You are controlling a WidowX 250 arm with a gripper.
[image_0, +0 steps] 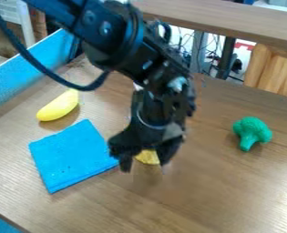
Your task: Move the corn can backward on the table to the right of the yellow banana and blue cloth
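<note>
1. One black gripper [146, 166], centre: fingers well apart; whether they grip anything cannot be told.
2. One yellow piece [148, 157], partly hidden, seen between them.
3. One blue cloth [71, 155], left, on the wooden surface [228, 186].
4. One yellow toy banana [58, 105], upper left.
5. One green toy broccoli [253, 131], right.

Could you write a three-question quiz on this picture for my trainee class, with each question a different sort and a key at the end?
1. Multiple choice: Which item lies on the table to the picture's right of the gripper?
A) a metal spoon
B) green toy broccoli
C) a red cup

2. True or false: The blue cloth lies nearer the gripper than the green toy broccoli does.

3. Fill in the blank: The partly hidden object at the gripper's lower end is ____ in colour.

Key: 1. B; 2. True; 3. yellow
</note>
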